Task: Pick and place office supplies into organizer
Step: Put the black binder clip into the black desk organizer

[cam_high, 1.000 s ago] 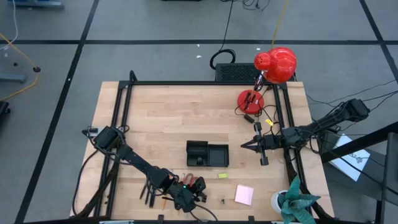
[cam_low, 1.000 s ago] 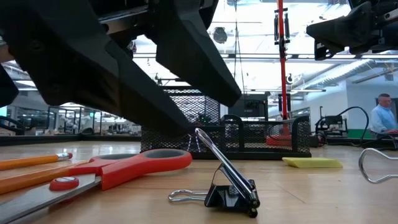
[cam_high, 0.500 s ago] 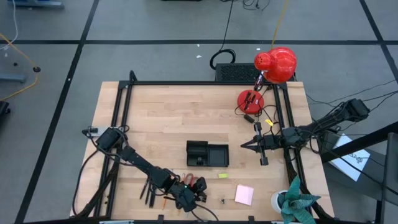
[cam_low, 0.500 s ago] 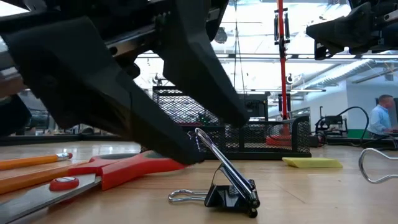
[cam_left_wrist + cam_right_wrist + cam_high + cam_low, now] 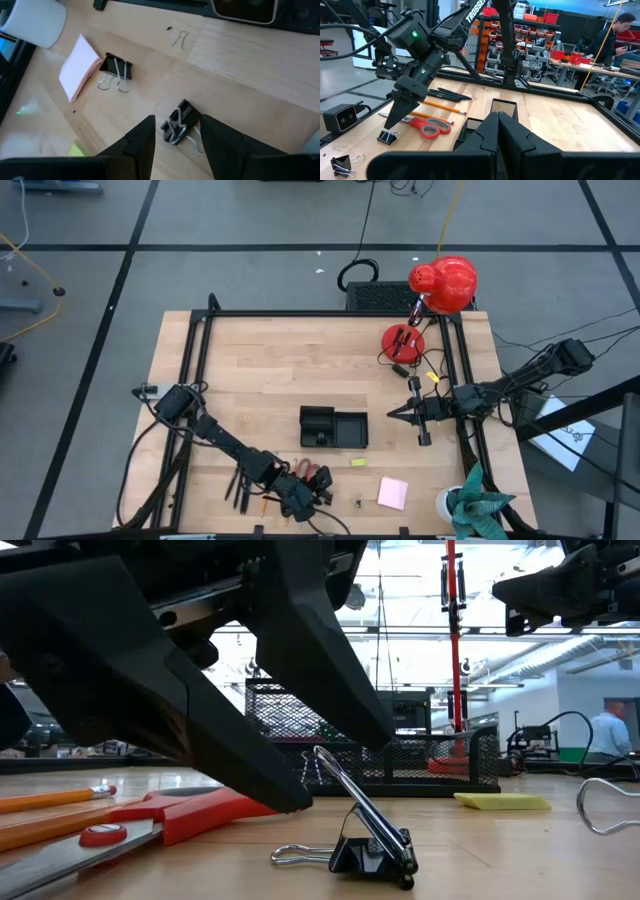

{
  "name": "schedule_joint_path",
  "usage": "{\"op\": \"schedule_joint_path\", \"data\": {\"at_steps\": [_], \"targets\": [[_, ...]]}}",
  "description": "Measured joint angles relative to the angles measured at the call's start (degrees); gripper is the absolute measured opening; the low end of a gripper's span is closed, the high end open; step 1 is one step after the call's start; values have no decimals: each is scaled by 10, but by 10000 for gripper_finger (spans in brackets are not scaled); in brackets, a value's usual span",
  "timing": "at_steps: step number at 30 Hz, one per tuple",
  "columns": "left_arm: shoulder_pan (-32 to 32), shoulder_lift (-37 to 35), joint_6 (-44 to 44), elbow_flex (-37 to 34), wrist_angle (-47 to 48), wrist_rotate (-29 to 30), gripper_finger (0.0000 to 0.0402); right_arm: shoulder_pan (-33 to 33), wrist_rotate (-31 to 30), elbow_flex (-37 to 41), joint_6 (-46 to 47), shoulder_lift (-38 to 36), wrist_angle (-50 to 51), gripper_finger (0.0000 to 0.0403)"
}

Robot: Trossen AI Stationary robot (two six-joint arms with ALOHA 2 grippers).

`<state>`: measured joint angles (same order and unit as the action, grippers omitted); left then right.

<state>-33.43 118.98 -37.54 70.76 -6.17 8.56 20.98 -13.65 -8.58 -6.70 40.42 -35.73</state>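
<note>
My left gripper (image 5: 177, 120) is open low over the table's near edge (image 5: 303, 500). Its fingers stand on either side of a small black binder clip (image 5: 176, 125), which lies on the wood (image 5: 372, 845). The red-handled scissors (image 5: 311, 472) lie just behind it, with orange pencils (image 5: 50, 802) and black pens (image 5: 447, 94) to the left. A second binder clip (image 5: 115, 70) lies by the pink sticky-note pad (image 5: 392, 492). A yellow-green bit (image 5: 358, 462) lies nearby. The black organizer (image 5: 333, 427) sits mid-table. My right gripper (image 5: 397, 414) is shut and waits right of the organizer.
A red desk lamp (image 5: 442, 284) and its round base (image 5: 403, 340) stand at the far right corner. A black frame (image 5: 197, 370) runs along the table's sides. A white cup with a plant (image 5: 470, 505) sits at the near right corner. People stand in the room beyond (image 5: 615, 30).
My left gripper has come down toward the table, its fingertips now close around the binder clip beside the scissors handle. The clip and scissors have stayed where they were. The right arm has kept still.
</note>
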Motion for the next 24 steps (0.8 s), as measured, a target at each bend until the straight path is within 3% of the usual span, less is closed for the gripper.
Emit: {"op": "schedule_joint_path", "data": {"at_steps": [5,21,24], "targets": [[0,0,0,0,2,0,152,0,0,0,0,0,0,1],[0,0,1,0,2,1,17,0,0,0,0,0,0,2],[0,-1,1,0,0,3,6,0,0,0,0,0,0,1]]}}
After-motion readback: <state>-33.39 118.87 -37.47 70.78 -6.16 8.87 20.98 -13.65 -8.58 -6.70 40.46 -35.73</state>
